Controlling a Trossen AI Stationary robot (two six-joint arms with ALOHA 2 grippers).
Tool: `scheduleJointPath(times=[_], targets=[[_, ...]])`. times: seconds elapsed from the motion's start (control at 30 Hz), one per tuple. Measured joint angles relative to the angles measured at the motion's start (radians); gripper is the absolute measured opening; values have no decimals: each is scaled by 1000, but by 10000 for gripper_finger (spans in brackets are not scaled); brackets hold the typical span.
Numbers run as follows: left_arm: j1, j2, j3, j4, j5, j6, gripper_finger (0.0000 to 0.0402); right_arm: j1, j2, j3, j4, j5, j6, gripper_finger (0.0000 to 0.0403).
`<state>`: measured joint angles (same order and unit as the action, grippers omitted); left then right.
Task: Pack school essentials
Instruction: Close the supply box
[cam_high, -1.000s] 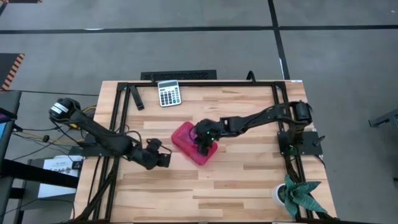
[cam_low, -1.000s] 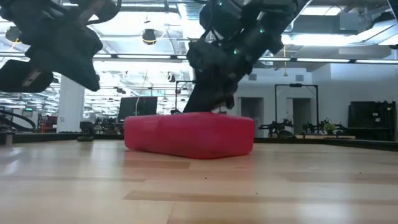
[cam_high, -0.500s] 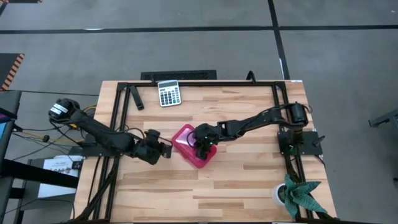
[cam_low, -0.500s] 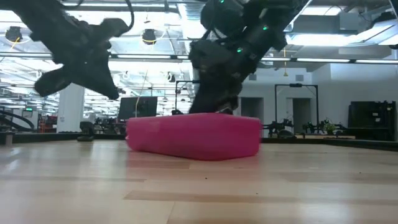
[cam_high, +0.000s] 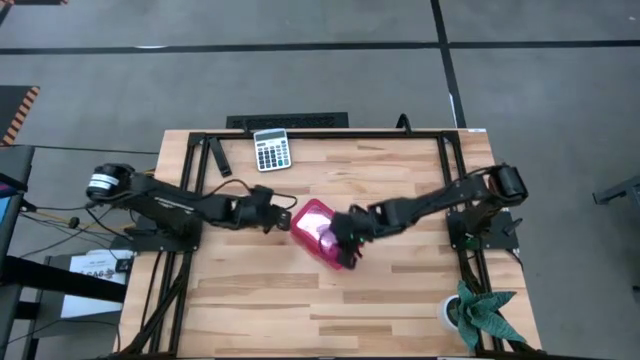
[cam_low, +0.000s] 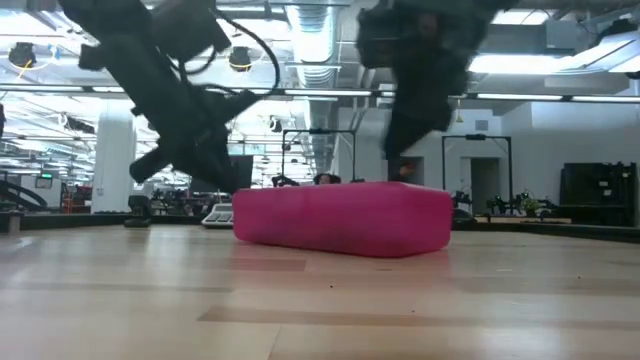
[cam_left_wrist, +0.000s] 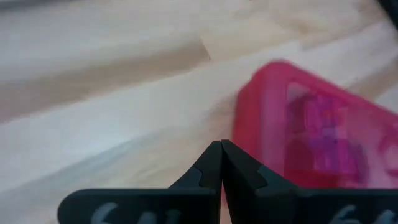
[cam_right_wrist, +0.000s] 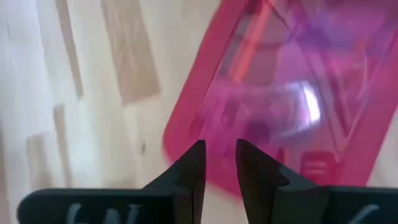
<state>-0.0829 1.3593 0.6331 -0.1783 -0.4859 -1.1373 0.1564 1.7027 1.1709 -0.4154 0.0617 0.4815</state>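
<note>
Case (cam_high: 322, 232) mid-table, clear margins | left gripper (cam_high: 284, 216) closed, empty, at its edge | right gripper (cam_high: 350, 243) slightly parted above it

Through the right wrist camera I see my right gripper (cam_right_wrist: 216, 163) with its jaws slightly apart, nothing between them, hanging over one corner of the red translucent case (cam_right_wrist: 292, 93). The case lies on the pale wooden desk (cam_right_wrist: 74, 93); its contents are blurred shapes.

A red case (cam_high: 324, 233) lay mid-frame on the wooden desk (cam_high: 400, 290). A calculator (cam_high: 271, 150) sat upper centre; a plant (cam_high: 478, 315) stood lower right.
</note>
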Motion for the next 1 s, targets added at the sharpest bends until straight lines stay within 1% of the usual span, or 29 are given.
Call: scheduleJointPath(times=[0.07, 0.17, 0.27, 0.4, 0.5, 0.6, 0.7, 0.77, 0.83, 1.0], targets=[[24, 47, 0, 39, 62, 16, 0, 46, 0, 1, -46, 1, 44, 102], [33, 106, 0, 99, 113, 14, 0, 92, 0, 1, -87, 19, 118, 102], [30, 157, 0, 175, 164, 13, 0, 106, -5, 1, -163, 17, 189, 102], [9, 206, 0, 266, 212, -19, 0, 117, -6, -11, -224, 19, 227, 102], [-28, 232, 0, 288, 236, -66, 0, 120, -6, -27, -273, 19, 254, 102], [-82, 240, 0, 300, 226, -122, 0, 119, 1, -31, -342, 47, 267, 102], [-141, 241, 0, 315, 178, -188, 0, 126, 7, -32, -380, 113, 230, 102], [-173, 240, 0, 321, 133, -218, 0, 126, 13, -31, -376, 152, 202, 102], [-194, 241, -1, 321, 110, -251, 0, 120, 13, -32, -377, 187, 179, 102], [-224, 241, -1, 321, 88, -284, 0, 80, 15, -34, -370, 225, 130, 102]])
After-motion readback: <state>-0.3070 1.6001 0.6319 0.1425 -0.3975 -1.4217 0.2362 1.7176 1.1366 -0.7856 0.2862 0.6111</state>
